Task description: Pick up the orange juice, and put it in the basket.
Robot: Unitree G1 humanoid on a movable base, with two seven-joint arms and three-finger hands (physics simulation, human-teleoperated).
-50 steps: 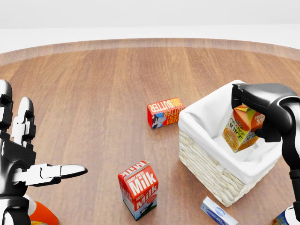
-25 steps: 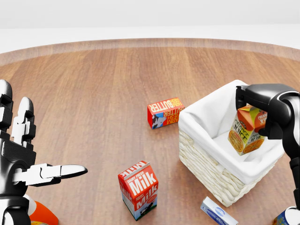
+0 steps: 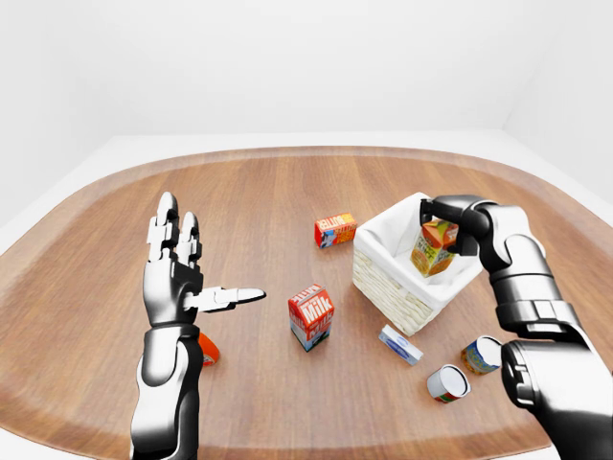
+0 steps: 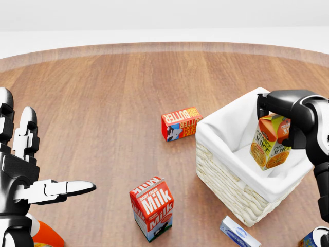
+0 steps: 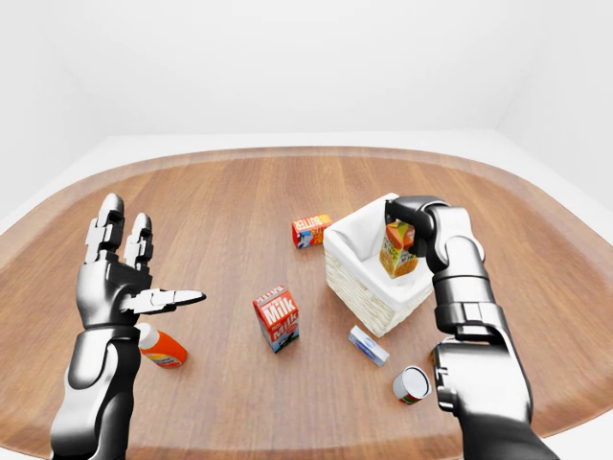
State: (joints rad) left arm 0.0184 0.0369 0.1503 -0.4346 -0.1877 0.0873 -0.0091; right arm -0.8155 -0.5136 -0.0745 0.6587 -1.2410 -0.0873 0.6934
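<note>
Wicker makes up the basket (image 4: 226,177), which has a white cloth lining and stands on the wooden table (image 4: 103,92) at the right of the head view; the orange juice (image 4: 271,141) carton hangs tilted inside its opening, lower half below the rim, and whether it touches the lining underneath cannot be told. The right hand (image 4: 288,116) reaches over the basket's far rim with its fingers clenched round the carton's top. The left hand (image 4: 23,170) is raised at the left edge of the head view, fingers spread upward and thumb stretched sideways, holding and touching nothing. Outside the basket, a red butter box (image 4: 181,123) lies just beside its upper left corner, a red milk carton (image 4: 151,208) stands well apart toward the bottom of the view, and a small blue-and-white box (image 4: 239,232) lies near the basket's lower wall. In the right-eye view an orange bottle (image 5: 163,347) lies on the table below the left arm and a can (image 5: 413,384) lies on its side near the right forearm; the left-eye view shows a second can (image 3: 482,354) beside it. Compared with a second ago, the carton has turned a little more upright and shifted slightly toward the basket's right side, the right hand staying at about the same height; since half a second ago it has barely moved. The left hand and the other items are unchanged.
</note>
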